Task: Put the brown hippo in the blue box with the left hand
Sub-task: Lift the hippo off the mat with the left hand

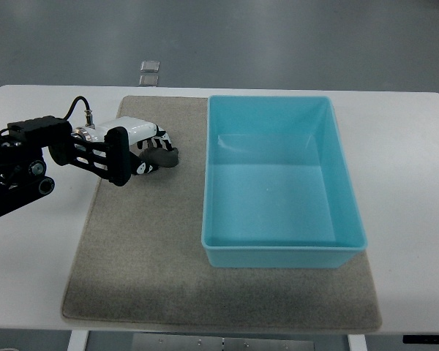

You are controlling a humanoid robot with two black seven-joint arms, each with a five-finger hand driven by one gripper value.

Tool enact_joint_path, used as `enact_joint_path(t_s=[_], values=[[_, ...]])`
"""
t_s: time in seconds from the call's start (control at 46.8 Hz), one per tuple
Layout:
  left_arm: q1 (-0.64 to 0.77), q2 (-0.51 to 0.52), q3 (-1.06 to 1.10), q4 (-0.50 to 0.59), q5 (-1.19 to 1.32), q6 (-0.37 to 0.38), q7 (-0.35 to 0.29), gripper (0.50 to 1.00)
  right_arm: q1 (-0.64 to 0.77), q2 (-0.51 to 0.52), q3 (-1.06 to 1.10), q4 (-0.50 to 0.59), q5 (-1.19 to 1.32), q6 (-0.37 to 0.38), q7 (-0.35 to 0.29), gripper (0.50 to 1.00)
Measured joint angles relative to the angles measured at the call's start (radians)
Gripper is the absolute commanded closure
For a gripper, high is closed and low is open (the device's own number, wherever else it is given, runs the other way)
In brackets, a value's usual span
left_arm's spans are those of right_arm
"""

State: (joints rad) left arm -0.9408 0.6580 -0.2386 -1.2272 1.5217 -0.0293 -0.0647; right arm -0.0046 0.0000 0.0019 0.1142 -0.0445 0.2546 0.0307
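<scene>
Although the hippo [163, 156] shows only as a dark, rounded shape poking out past the fingertips, it sits over the upper left part of the grey mat [146, 256], well short of the box [278, 252] and to its left. Whether it is lifted clear of the mat or lies on it, I cannot tell from this steep view. The box stands on the right half of the mat with nothing inside it, so the placing itself is not yet done. The grasp looks made: the fingers [148, 150] of the left hand [135, 150] curl around the toy, pale segments wrapped over its near side and the dark body showing between and beyond them. What remains, as I judge it, is to carry the toy rightward over the near wall of the box and let it go inside.

The left arm enters from the picture's left edge, its black forearm running across the white surface [36, 278] toward the mat, with a cable looping up near the wrist. The hand points right, toward the box. No right arm shows anywhere in the picture.
</scene>
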Motion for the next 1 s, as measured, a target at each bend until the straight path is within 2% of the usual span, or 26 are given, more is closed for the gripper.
enact_joint_path(t_s=[0.513, 0.791, 1.005], values=[[-0.016, 0.035, -0.017, 0.001, -0.021, 0.000, -0.004, 1.000, 0.000, 0.000, 0.000, 0.000, 0.000, 0.000, 0.000, 0.564], [-0.065, 0.107, -0.022, -0.025, -0.036, -0.008, -0.015, 1.000, 0.000, 0.000, 0.000, 0.001, 0.000, 0.000, 0.000, 0.564], [-0.154, 0.180, -0.038, -0.072, -0.063, -0.051, -0.026, 1.000, 0.000, 0.000, 0.000, 0.000, 0.000, 0.000, 0.000, 0.564]])
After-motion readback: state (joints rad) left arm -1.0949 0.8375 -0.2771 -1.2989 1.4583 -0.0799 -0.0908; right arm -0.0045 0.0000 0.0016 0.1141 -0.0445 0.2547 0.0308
